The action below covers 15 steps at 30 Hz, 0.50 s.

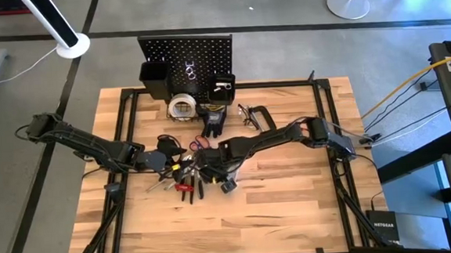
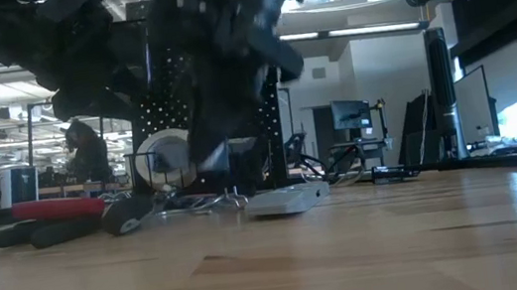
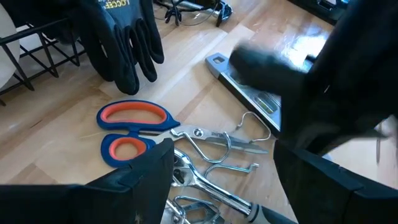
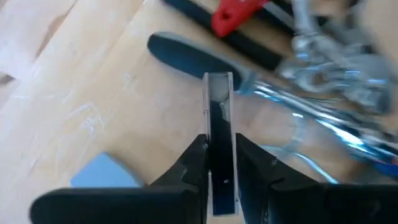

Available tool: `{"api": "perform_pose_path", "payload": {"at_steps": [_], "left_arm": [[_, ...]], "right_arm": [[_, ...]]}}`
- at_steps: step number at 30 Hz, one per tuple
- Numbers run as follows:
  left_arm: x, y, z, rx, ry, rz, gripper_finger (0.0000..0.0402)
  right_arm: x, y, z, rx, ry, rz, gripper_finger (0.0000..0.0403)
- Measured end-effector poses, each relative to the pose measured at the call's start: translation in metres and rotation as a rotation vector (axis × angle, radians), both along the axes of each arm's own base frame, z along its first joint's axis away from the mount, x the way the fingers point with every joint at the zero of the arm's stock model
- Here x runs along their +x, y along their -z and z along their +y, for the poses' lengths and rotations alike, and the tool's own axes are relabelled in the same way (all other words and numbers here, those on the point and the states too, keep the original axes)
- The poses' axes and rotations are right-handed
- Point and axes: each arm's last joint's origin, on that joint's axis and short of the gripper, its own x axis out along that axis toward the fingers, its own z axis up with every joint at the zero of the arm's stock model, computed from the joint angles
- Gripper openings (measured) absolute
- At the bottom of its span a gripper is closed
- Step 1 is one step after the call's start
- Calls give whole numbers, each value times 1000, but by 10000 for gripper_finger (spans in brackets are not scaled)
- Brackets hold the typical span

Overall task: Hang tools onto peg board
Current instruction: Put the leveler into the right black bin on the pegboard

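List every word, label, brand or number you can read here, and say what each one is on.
"NETGEAR": on the black box by the table's corner, high view.
Yellow lettering on the black gloves, left wrist view: cut off, not fully readable.
Stamp at the scissors pivot: too small to read.
Nothing else readable.

light: bright, even, overhead | low view: backlit, dark | wrist views: motion blur

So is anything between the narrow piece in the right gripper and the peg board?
Yes. The right gripper pinches the narrow clear-and-black piece amid the tool pile; black gloves and a tape roll lie before the peg board.
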Motion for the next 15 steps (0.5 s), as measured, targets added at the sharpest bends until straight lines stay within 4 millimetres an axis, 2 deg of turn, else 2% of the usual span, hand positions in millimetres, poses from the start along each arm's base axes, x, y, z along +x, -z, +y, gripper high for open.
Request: {"api": "perform_pose_path", "payload": {"at_steps": [7, 15], "left_arm": [[0, 0, 0, 1, 0, 1, 260], [0, 0, 0, 2, 0, 4, 260]], "right_arm": [[-22, -54, -6, -100, 60, -51, 54], [-60, -117, -14, -186, 144, -104, 55]]}}
